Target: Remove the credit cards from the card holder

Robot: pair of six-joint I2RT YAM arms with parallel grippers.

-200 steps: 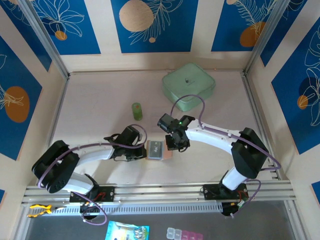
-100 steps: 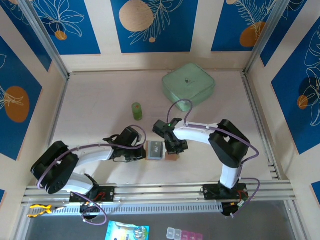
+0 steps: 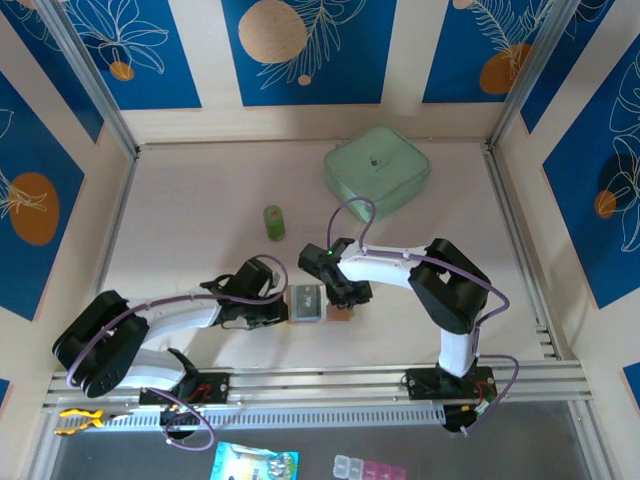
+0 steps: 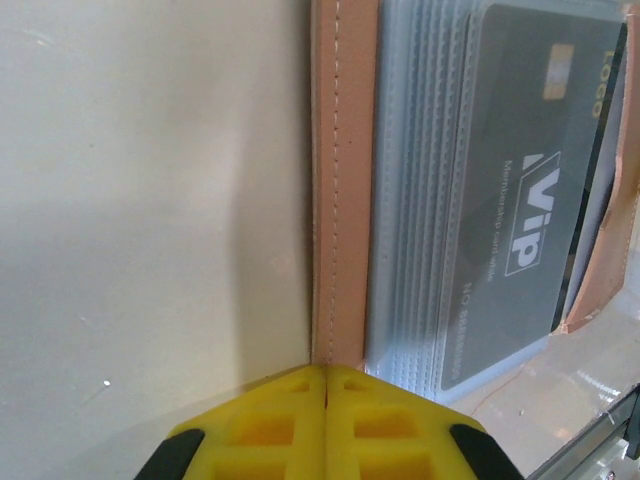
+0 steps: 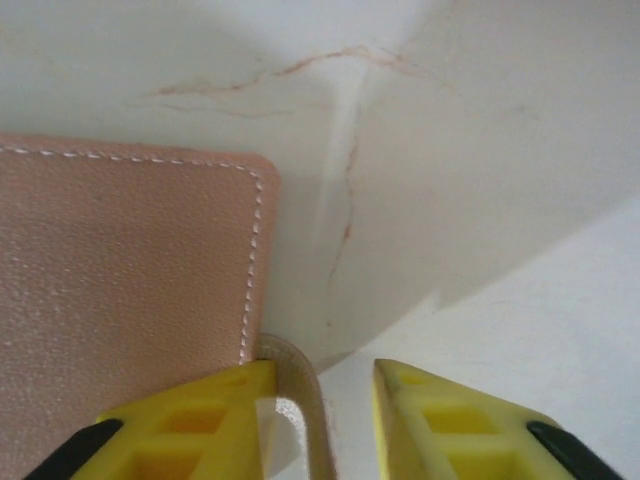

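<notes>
We see L gripper point(image 4: 327, 372) shut at card holder point(image 3: 310, 300) edge; R gripper point(image 5: 322, 370) part-open, gripping nothing; green cylinder point(image 3: 273, 222), pale-green box point(image 3: 377, 172) well apart.

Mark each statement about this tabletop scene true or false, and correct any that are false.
1. The left gripper has its fingers closed together. True.
2. The right gripper is clamped shut. False: its jaws stand apart with a clear gap.
3. A grey VIP card sits inside the card holder. True.
4. The green cylinder rests on the card holder. False: it stands apart from it, farther back on the table.
</notes>
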